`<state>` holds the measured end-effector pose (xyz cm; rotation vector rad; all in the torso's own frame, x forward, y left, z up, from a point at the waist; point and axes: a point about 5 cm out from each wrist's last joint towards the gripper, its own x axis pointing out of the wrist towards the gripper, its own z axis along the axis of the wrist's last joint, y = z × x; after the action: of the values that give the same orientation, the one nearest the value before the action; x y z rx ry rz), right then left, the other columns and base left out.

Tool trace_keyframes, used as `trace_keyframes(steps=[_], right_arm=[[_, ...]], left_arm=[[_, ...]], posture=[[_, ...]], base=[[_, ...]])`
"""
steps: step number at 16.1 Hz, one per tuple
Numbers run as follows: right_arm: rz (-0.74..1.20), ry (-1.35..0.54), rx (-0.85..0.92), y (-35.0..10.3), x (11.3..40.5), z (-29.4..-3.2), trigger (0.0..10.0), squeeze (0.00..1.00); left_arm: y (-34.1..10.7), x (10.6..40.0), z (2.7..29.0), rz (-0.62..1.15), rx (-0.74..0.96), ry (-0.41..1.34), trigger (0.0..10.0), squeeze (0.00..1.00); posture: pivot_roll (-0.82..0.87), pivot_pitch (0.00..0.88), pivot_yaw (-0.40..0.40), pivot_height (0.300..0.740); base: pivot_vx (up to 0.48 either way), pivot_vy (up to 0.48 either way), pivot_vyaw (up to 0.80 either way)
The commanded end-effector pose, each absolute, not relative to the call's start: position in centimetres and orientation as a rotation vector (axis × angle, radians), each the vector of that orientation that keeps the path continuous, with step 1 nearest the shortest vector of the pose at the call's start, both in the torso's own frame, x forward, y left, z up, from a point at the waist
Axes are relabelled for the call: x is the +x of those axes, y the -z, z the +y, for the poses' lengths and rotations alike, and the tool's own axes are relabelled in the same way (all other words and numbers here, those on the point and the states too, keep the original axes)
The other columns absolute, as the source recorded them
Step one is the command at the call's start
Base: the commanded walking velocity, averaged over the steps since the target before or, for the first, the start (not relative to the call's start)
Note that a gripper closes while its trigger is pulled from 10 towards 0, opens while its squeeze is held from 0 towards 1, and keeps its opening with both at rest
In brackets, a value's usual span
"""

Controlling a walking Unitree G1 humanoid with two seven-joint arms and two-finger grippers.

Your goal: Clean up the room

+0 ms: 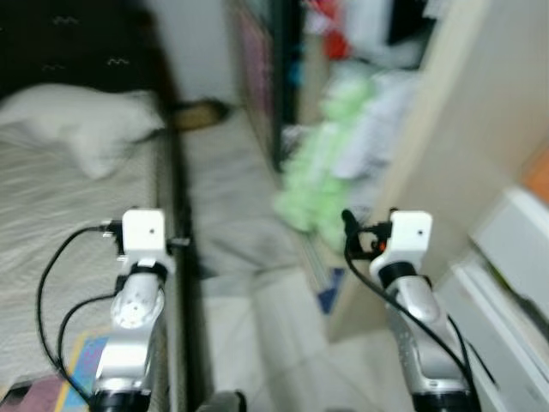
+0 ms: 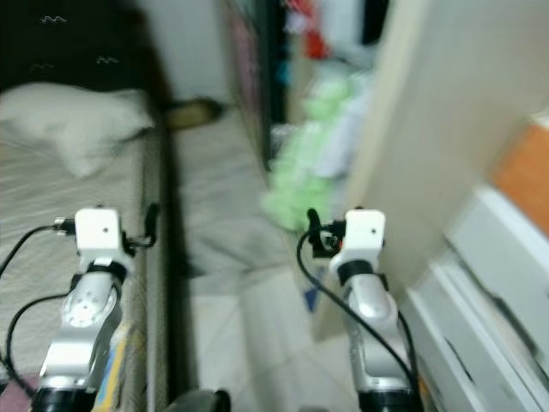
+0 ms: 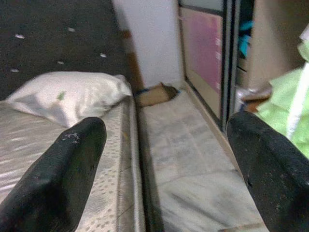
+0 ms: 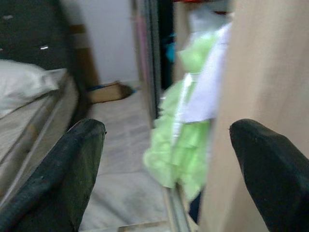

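Both arms are held out level down the narrow tiled aisle, left gripper (image 3: pixel 166 159) and right gripper (image 4: pixel 166 164) spread wide and empty, seemingly ready for the frilly light-green garment (image 1: pixel 313 184) spilling from the open wardrobe's lower edge (image 1: pixel 313 257).

- A heap of light green clothes (image 1: pixel 313 193) spills out of the open wardrobe (image 1: pixel 429 154) onto the pale floor (image 1: pixel 232 240), with white pieces mixed in; it leans against the wardrobe's light wooden side panel.
- More clothes (image 1: pixel 360 26), red, white and dark, sit blurred higher up inside the wardrobe.
- A flat brown cardboard piece (image 3: pixel 154 93) lies on the floor at the far wall, between the bed (image 1: pixel 60 257) and the wardrobe.
- A white pillow (image 3: pixel 72 94) lies crumpled at the head of the bed, on a pale striped mattress.
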<state>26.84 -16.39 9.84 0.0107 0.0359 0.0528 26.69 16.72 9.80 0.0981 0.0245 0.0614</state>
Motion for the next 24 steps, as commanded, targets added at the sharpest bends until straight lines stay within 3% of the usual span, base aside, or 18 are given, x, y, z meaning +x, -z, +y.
trace_keyframes(steps=[1,24], right_arm=[[0.027,-0.040,0.023,-10.0,27.0,-16.5,10.0,0.00],[-0.016,-0.127,-0.071,-10.5,27.4,-15.3,10.0,0.00]], left_arm=[[-9.8,26.6,16.2,0.026,0.099,-0.029,10.0,0.00],[-10.0,26.9,15.8,0.006,0.149,-0.044,10.0,0.00]], posture=[[-0.06,0.019,0.034,0.740],[-0.07,0.026,0.031,0.740]], base=[[0.000,0.000,0.80],[0.000,0.000,0.80]])
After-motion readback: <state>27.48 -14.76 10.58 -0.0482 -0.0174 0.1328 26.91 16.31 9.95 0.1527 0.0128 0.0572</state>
